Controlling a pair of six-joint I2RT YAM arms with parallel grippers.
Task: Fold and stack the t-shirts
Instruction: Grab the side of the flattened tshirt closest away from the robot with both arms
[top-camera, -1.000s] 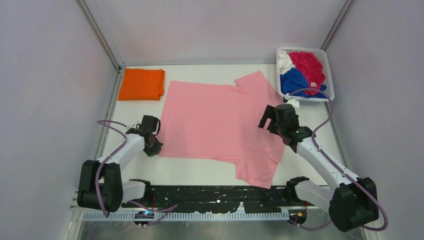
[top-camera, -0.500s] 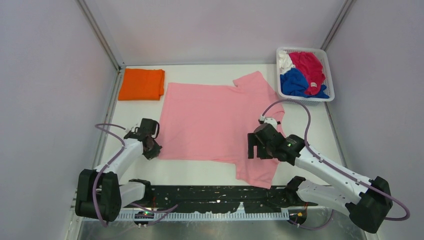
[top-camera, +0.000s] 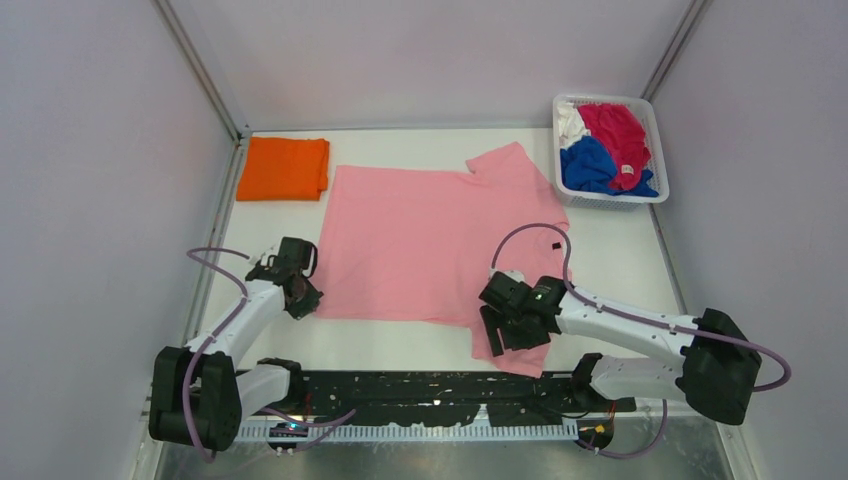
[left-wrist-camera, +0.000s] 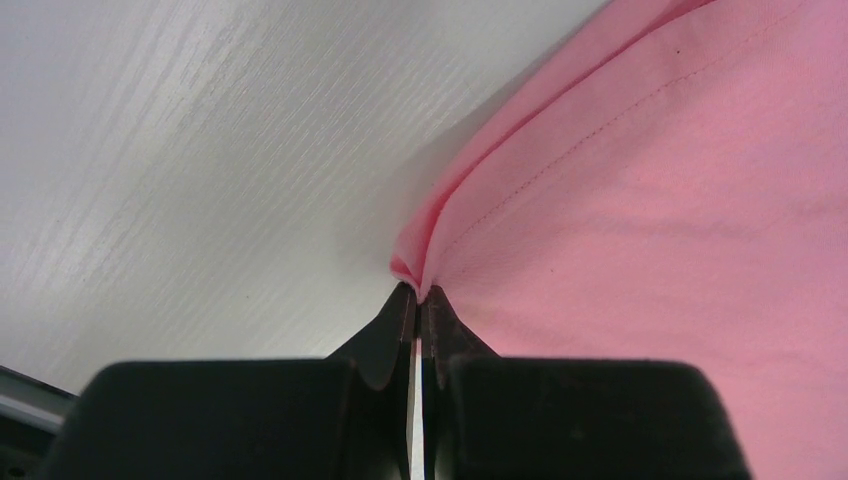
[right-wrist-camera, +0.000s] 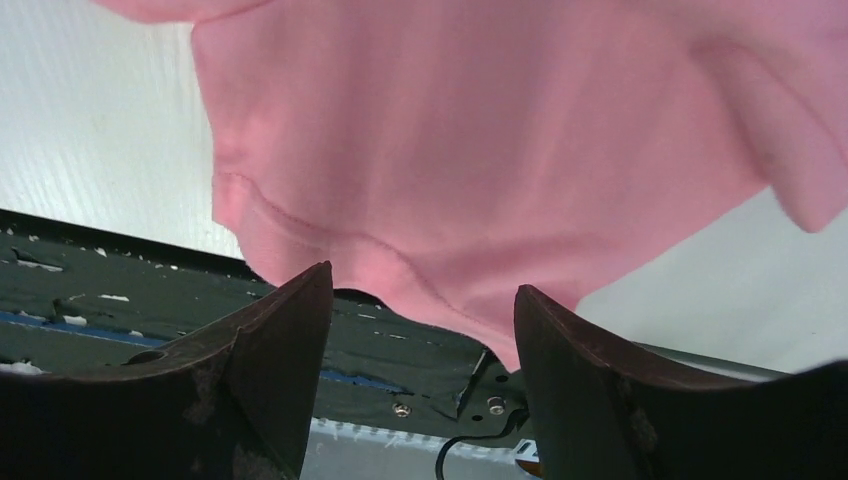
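pinching the near-left hem corner of the light pink t-shirt (top-camera: 430, 240), lying flat on the bench (top-camera: 620, 260), in the closed left claw (left-wrist-camera: 418, 297), a grip plain only at the left wrist. holding the right claw (right-wrist-camera: 422, 290) spread open over its near sleeve. overhead alone showing the folded orange t-shirt (top-camera: 284, 168) far-left.

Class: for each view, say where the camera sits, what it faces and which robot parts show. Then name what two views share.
Top external: above and behind the bases, looking down at the table; both arms, the left hand and the right hand show.
Left wrist: on the left wrist, facing the pink t-shirt's edge; its fingers pinch it.
Right wrist: on the right wrist, facing the shirt's near sleeve; its spread fingers show.
Shared: both wrist views show that t-shirt.
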